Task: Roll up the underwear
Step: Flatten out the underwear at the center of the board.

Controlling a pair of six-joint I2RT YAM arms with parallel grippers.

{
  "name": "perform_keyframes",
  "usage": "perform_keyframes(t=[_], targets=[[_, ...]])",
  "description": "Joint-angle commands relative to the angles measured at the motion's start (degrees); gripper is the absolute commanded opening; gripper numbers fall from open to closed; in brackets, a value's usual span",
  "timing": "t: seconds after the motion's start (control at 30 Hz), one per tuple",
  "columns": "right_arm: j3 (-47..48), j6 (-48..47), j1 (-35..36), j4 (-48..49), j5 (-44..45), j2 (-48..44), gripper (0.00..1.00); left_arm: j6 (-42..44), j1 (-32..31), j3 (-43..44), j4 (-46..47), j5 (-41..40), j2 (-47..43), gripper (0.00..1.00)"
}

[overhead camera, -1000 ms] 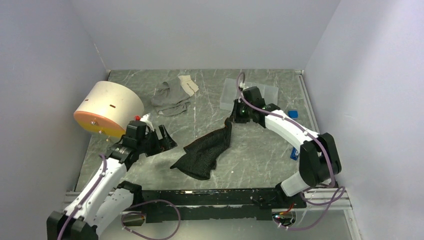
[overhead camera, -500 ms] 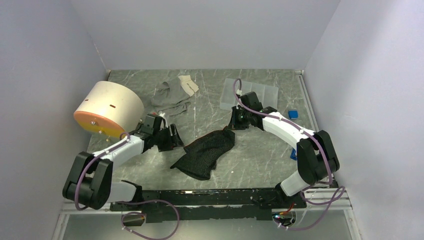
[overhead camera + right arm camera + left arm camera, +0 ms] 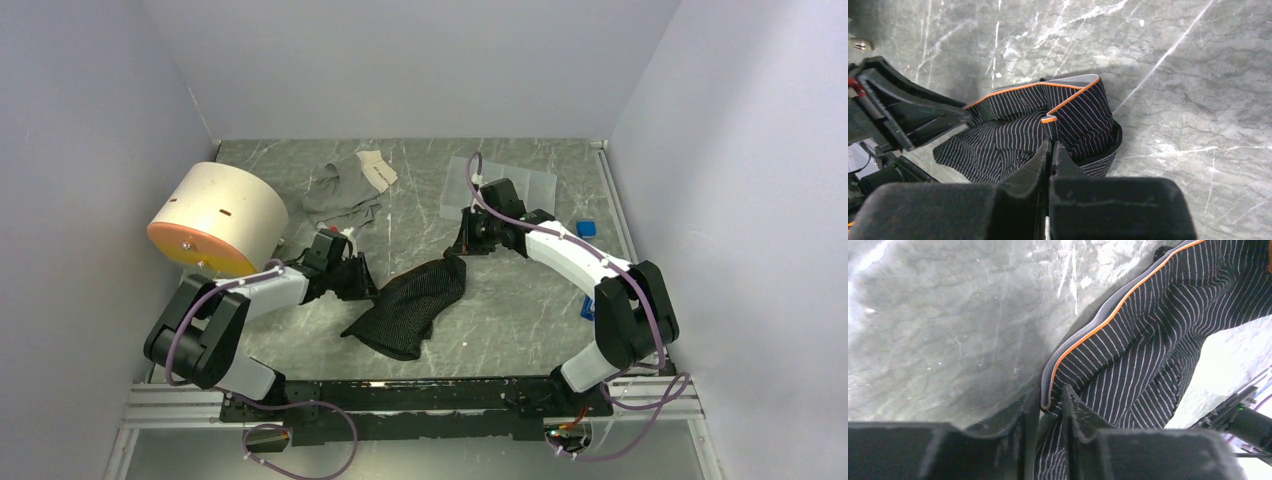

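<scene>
The underwear (image 3: 410,300) is black with thin white stripes and a grey-and-orange waistband, and it lies bunched mid-table. My left gripper (image 3: 362,283) is at its left end. In the left wrist view the jaws (image 3: 1050,402) are closed on the waistband corner (image 3: 1083,337). My right gripper (image 3: 462,250) is at the garment's far right end, low over the table. The right wrist view shows this gripper (image 3: 1050,147) shut on a fold of the underwear (image 3: 1013,135), just under the waistband's orange edge.
A cream cylinder with an orange face (image 3: 215,215) lies at the left. A grey garment (image 3: 345,195) lies behind the left gripper. A clear plastic tray (image 3: 500,185) sits at the back. Two small blue blocks (image 3: 586,228) (image 3: 588,308) are on the right. Walls enclose the table.
My left arm reached right to the underwear's left edge and its wide-open jaws closed on the waistband. The right gripper kept its end of the garment above the table.
</scene>
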Motion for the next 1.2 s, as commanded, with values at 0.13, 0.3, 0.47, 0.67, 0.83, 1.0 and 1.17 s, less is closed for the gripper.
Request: perform_keyframes(t=[0.13, 0.3, 0.47, 0.67, 0.83, 1.0, 1.17], targets=[[4.7, -0.6, -0.1, -1.6, -1.6, -2.5, 0.00, -1.6, -1.3, -1.5, 9.2, 2.1, -2.3, 0.05], [7.9, -1.9, -0.1, -6.0, -1.2, -7.6, 0.00, 1.5, -1.3, 2.3, 2.7, -1.4, -10.5, 0.05], [8.5, -1.2, -0.1, -8.6, -1.1, -18.1, 0.00, 6.9, -1.3, 11.6, -14.7, -10.3, -24.7, 0.05], [7.4, 1.4, -0.1, -10.8, -5.3, -33.7, 0.00, 9.7, -1.3, 23.2, -32.7, -19.8, -36.5, 0.05], [9.2, 2.4, -0.1, -13.3, -14.3, -41.5, 0.00, 9.8, -1.3, 28.7, -43.0, -19.4, -42.0, 0.05], [12.4, 3.0, -0.1, -18.1, -17.3, -45.0, 0.02, 7.9, -1.3, 34.6, -50.2, -18.1, -43.6, 0.05], [12.3, 2.9, -0.1, -23.0, -4.6, -39.7, 0.02, 8.2, -1.3, 34.1, -50.1, -15.5, -36.8, 0.05]])
